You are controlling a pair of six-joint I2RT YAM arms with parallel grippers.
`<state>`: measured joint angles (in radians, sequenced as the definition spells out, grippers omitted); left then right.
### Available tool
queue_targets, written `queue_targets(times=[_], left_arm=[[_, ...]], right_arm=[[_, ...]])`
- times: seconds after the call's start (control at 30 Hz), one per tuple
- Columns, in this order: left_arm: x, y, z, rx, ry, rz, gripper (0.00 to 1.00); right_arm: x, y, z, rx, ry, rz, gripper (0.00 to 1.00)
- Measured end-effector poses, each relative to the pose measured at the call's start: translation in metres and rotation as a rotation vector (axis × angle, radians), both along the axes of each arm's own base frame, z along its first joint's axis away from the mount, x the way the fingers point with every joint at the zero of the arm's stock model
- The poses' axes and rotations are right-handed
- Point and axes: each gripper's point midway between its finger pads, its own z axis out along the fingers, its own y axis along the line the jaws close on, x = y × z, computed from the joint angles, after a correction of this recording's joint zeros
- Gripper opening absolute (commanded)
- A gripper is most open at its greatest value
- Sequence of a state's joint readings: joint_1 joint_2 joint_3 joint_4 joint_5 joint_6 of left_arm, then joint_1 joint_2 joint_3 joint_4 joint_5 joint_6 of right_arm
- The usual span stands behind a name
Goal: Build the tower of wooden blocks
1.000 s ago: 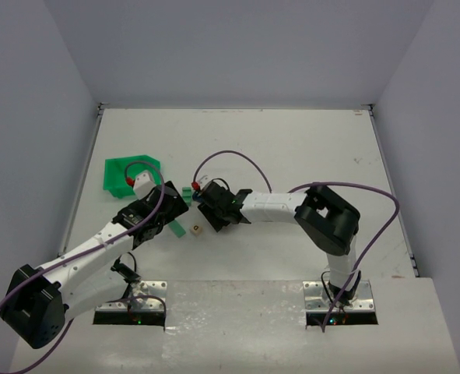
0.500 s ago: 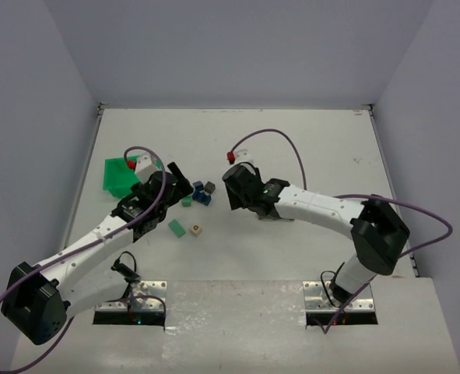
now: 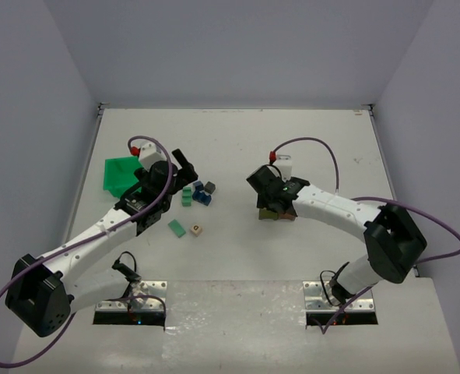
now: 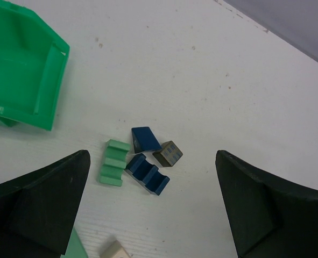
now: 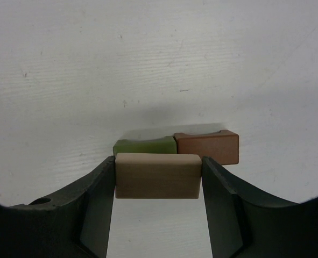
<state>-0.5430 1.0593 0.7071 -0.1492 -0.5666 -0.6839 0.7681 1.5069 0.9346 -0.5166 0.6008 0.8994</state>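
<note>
Here, tan block (image 5: 155,176), clamped in right hand (image 5: 159,173)

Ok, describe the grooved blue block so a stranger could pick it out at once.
Find the green bin on the table's left side; a cluster of four small blocks lies just right of it. The grooved blue block lies beside the grooved green block, and unlike the smooth blue wedge beside it, its top is ridged.
</note>
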Motion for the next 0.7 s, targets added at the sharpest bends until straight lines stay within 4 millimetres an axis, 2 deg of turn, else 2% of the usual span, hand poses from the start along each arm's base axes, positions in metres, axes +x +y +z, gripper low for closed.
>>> queue_targets(times=[0.2, 0.43, 0.7], left_arm=[[0.003, 0.002, 0.003, 0.01, -0.017, 0.013, 1.0], [0.005, 0.002, -0.002, 0.027, -0.007, 0.01, 1.0], [0.006, 0.001, -0.003, 0.03, -0.006, 0.009, 1.0]], right_arm=[[-0.002, 0.0, -0.017, -0.029, 0.051, -0.031, 0.31], [0.006, 0.01, -0.025, -0.042, 0.078, -0.021, 0.32], [0.004, 0.011, -0.031, -0.055, 0.105, -0.001, 0.34]])
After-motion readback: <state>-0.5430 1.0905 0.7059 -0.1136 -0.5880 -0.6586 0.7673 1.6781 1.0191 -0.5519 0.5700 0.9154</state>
